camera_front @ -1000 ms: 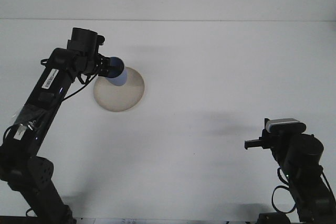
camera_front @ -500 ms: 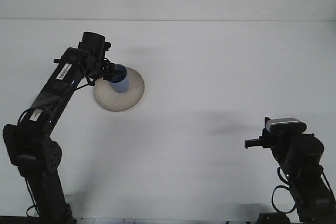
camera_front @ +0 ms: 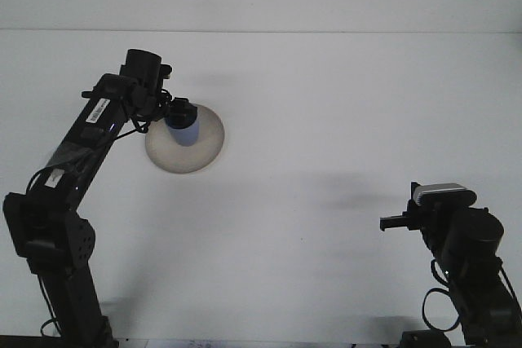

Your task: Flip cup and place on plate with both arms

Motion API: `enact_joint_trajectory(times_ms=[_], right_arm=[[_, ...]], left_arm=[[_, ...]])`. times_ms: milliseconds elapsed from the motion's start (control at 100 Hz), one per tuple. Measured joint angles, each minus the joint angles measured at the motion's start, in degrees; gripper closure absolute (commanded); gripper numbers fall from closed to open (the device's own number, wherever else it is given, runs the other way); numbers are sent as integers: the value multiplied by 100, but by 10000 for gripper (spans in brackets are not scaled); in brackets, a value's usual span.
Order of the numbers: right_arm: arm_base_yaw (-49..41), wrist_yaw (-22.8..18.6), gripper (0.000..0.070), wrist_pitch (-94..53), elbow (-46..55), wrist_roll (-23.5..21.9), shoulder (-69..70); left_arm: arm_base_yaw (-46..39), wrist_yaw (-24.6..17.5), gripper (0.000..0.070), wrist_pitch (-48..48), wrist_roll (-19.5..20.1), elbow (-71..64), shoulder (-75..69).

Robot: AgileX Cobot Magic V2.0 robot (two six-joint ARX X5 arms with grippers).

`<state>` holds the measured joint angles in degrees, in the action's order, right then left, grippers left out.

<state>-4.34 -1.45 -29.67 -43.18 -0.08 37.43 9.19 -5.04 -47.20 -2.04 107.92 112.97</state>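
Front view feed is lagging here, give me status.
Left gripper open at blue cup, on the plate. Right gripper idle, far off. Nothing in the way.

Both arms are matte black with round joint housings; the left arm (camera_front: 81, 140) carries white barcode stickers and loose black cables, the right arm (camera_front: 466, 254) a silver-topped module.

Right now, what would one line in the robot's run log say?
left gripper: open at blue cup on round beige plate | right gripper: idle, apart | cup: released
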Motion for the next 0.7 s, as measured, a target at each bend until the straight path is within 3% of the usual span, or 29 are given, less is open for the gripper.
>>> enact_joint_trajectory(times_ms=[70, 370, 580, 700], right_arm=[[0, 0, 700, 0, 0, 0, 0], [0, 0, 700, 0, 0, 0, 0], [0, 0, 700, -2, 0, 0, 0], [0, 0, 700, 0, 0, 0, 0]], left_arm=[[-66, -179, 360, 101, -2, -9, -131], [-140, -195, 360, 516, -4, -299, -2013], [-109, 337, 360, 1440, -109, -2315, -3681], [-107, 369, 360, 2114, -273, -3836, -4942]])
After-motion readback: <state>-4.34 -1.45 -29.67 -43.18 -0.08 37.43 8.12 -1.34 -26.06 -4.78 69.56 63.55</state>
